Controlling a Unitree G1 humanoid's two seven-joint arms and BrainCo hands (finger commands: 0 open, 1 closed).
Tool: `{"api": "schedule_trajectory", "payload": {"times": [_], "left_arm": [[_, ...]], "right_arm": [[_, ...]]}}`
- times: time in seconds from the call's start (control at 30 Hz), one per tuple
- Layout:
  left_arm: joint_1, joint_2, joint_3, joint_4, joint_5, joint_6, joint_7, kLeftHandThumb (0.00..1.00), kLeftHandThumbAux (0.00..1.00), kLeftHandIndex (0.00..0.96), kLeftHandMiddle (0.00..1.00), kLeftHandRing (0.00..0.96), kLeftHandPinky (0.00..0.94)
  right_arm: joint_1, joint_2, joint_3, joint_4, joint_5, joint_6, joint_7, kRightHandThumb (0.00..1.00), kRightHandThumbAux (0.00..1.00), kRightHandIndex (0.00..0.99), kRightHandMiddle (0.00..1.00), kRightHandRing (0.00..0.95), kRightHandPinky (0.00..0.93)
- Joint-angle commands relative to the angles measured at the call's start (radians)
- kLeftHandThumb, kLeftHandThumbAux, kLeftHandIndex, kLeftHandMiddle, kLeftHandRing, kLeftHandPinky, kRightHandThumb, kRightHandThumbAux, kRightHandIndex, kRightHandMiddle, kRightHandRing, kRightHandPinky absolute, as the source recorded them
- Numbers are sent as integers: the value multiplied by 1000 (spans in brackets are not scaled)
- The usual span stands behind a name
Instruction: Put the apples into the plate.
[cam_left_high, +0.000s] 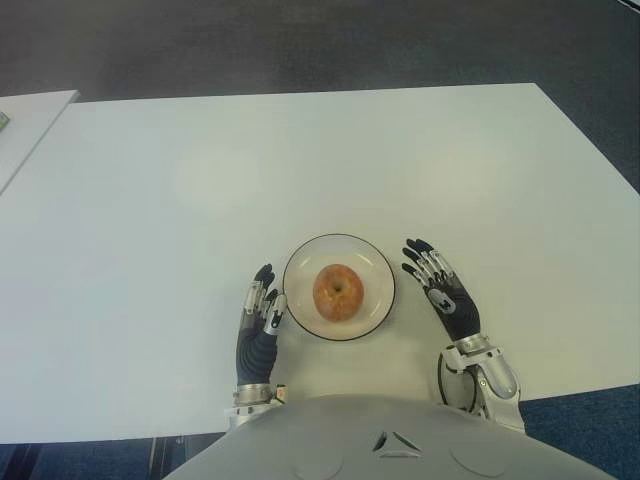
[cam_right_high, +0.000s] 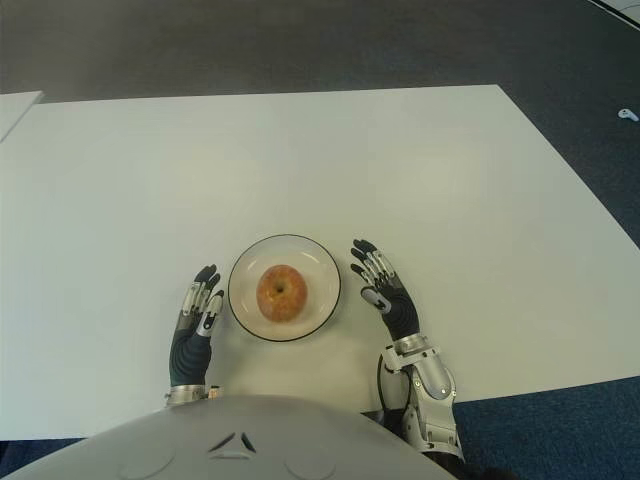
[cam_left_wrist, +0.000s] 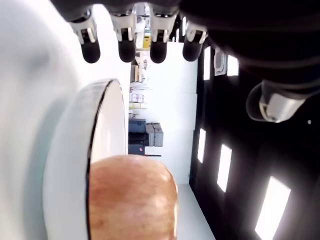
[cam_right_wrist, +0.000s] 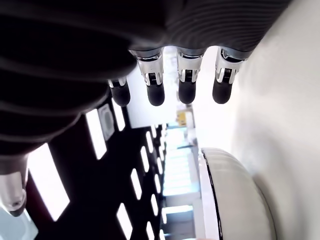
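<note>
A reddish-yellow apple (cam_left_high: 338, 292) sits in the middle of a round white plate (cam_left_high: 372, 262) with a dark rim, near the front edge of the white table (cam_left_high: 300, 160). My left hand (cam_left_high: 260, 310) shows just left of the plate, fingers straight and holding nothing. My right hand (cam_left_high: 438, 280) shows just right of the plate, fingers extended and empty too. The left wrist view shows the apple (cam_left_wrist: 132, 197) close by inside the plate rim (cam_left_wrist: 107, 125). Only the plate's edge (cam_right_wrist: 235, 195) appears in the right wrist view.
Another white table's corner (cam_left_high: 30, 125) shows at the far left. Dark carpet floor (cam_left_high: 300, 45) lies beyond the table's back edge. My torso (cam_left_high: 400, 440) covers the front edge.
</note>
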Motion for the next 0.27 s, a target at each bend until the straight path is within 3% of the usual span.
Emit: {"api": "schedule_trajectory", "payload": {"times": [0.03,0.27], "left_arm": [[19,-22,11,56,50,-52,40,55,339,25,14,6,54],[35,-26,29,105,74,-131,63,54,356,28,2,0,38]], "right_arm": [[22,20,13,94,-13,-10,-5,216,523,0,2,0,0],[28,28,36,129,-28,-14,-8,239,516,0,0,0,0]]}}
